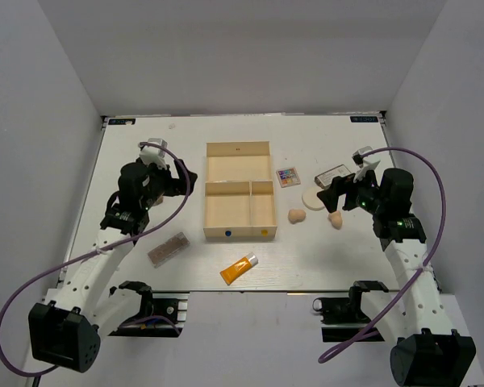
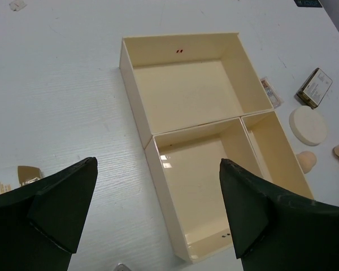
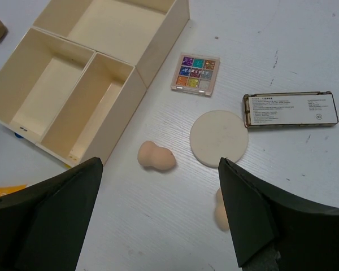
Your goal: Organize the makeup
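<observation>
The dark fingers (image 3: 271, 220) of the right gripper (image 1: 329, 197) fill the lower corners of the right wrist view. The jaws stand wide apart and hold nothing. Between the fingertips in that view lies one peach egg-shaped sponge (image 3: 156, 157), flat on the counter (image 3: 305, 34). Its long axis runs roughly across the view, in line with the gap between the jaws. A grasp across its narrow waist therefore probably calls for a wrist turn before descent. The right arm is the nearer arm to this item.

A second sponge (image 3: 220, 212) lies near the finger at the right of that view and is partly hidden by it. The cream round pad (image 3: 218, 138) lies just beside the first sponge, on its far side, and is the closest obstruction. Beyond the pad lie the multicolour square palette (image 3: 195, 74) and the dark flat case (image 3: 290, 109), apart from each other. The wooden tray (image 3: 161, 51) stands near the sponge, to its left. No makeup lies in its three compartments.

The orange tube (image 1: 238, 269) lies in front of the tray at the near edge, between the arms. The speckled brown palette (image 1: 168, 249) lies left of the tray, nearer the left arm. The left gripper (image 2: 158, 164) hangs to the left of the tray, jaws wide apart, holding nothing
</observation>
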